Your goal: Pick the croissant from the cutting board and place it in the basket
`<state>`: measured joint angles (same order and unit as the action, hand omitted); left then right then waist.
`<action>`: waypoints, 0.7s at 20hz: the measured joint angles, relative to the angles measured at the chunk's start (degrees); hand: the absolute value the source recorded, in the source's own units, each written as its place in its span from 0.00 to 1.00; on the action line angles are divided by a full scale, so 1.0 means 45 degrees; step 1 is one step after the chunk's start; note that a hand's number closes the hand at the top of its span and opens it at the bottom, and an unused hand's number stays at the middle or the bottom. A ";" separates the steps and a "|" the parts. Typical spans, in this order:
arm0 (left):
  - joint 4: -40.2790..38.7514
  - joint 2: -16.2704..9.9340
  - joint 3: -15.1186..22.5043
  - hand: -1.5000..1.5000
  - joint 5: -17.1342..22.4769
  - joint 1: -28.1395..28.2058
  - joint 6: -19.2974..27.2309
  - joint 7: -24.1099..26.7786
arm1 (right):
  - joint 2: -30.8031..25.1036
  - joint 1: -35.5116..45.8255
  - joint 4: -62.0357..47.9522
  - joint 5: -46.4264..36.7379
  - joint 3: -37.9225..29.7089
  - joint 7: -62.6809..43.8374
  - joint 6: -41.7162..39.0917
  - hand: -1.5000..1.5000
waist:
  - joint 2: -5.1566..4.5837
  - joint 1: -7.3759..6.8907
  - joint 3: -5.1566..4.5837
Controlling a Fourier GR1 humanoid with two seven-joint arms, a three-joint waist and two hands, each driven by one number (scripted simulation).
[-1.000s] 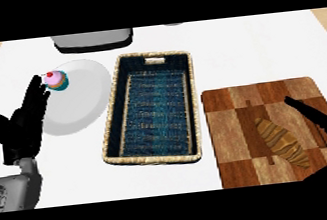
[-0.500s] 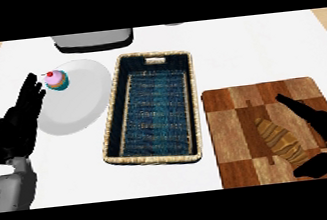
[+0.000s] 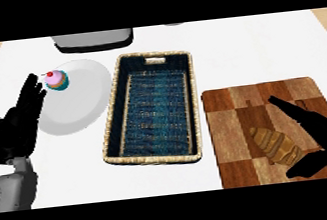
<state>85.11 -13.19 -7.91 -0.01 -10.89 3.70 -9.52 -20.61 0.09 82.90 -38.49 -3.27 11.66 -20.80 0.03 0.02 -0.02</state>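
Our right robot hand (image 3: 319,138) lay over the wooden cutting board (image 3: 229,105) at the bench's near right corner, fingers straight and thumb spread, bracketing but not yet grasping the croissant (image 3: 276,145). The croissant rested on the board's near half, just beside the fingers and between them and the thumb; whether they touched it we could not tell. The woven basket (image 3: 115,122), lined in blue, stood mid-bench, just left of the board, and held nothing we could see. Our left robot hand (image 3: 16,125) rested open, fingers up, near the bench's left edge, partly over a white plate (image 3: 85,107) bearing a pink cupcake (image 3: 57,80). A grey appliance (image 3: 92,39) sat at the far edge.

We judged the grasp the risky step: the croissant lay roughly parallel to the fingers, but a closing hand could have pushed it towards the board's near edge instead of catching it. A carry too low could have clipped the basket's raised right rim, and an early release could have left the pastry on the bench between board and basket.
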 measured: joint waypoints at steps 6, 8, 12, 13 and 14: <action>-0.0190 0.0162 -0.0032 0.50 -0.0182 -0.0156 0.0004 0.0103 | 0.0117 0.0377 -0.0757 -0.0565 0.0114 0.0283 0.0048 0.00 | 0.0041 0.0003 -0.0084; -0.0225 0.0156 -0.0016 0.50 -0.0254 -0.0400 0.0056 -0.0146 | 0.0028 0.0390 -0.0933 -0.0720 0.0268 0.0569 -0.0079 1.00 | 0.0061 0.0008 -0.0128; -0.0151 0.0181 -0.0047 0.50 -0.0292 -0.0355 0.0087 -0.0152 | -0.0345 0.0292 -0.1328 -0.1476 0.0799 0.1656 0.0300 1.00 | 0.0133 0.0010 -0.0214; -0.0010 0.0240 0.0011 0.50 -0.0314 -0.0300 0.0115 -0.0228 | -0.0406 0.0341 -0.1501 -0.1533 0.0826 0.1915 0.0347 1.00 | 0.0150 0.0000 -0.0225; -0.0159 0.0232 -0.0030 0.50 -0.0310 -0.0324 0.0088 -0.0064 | -0.0411 0.0389 -0.1663 -0.1478 0.0794 0.2129 0.0342 1.00 | 0.0158 0.0008 -0.0236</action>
<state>84.40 -12.15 -8.04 -1.40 -12.35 4.10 -9.81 -22.46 1.84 75.42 -45.14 0.31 21.24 -19.26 0.74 0.06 -1.09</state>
